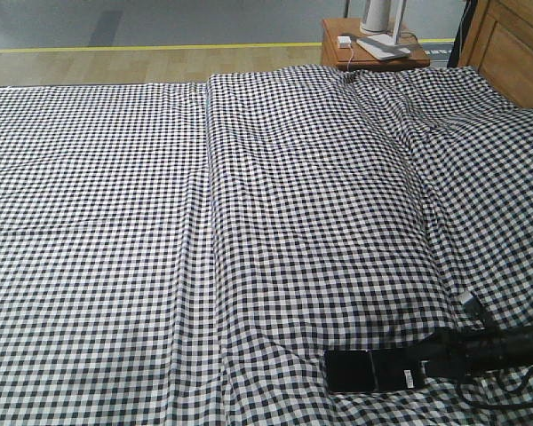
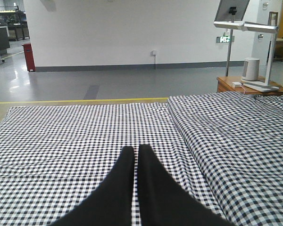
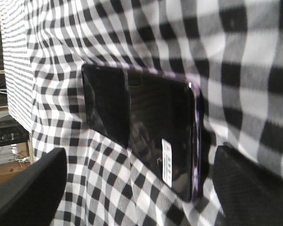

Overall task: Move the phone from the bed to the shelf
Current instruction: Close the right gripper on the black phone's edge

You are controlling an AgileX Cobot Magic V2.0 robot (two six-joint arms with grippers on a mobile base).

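On my front feed the phone lies flat on the bed, screen up. It sits on the gingham sheet at the side of the bed farthest from the nightstand, well apart from it. My right arm reaches in low over the sheet, also far from the nightstand, and its dark end meets the phone's end. From that view I cannot tell whether they touch.

The right wrist feed is clearer. The right gripper is spread wide, with one finger on one side of the phone and the other on the opposite side. The finger by the pinkish rim is near it, with a strip of shadowed sheet between them. The other finger stands well apart. Nothing is gripped. I can read a crease across the glossy black face and a white barcode sticker near the end closest to the fingers.

The left gripper has its fingers pressed together with nothing between them. It hangs over bare sheet, with the nightstand far ahead and off to its right. On the nightstand I see a white cylinder and a lamp base. The headboard stands just beside the nightstand.
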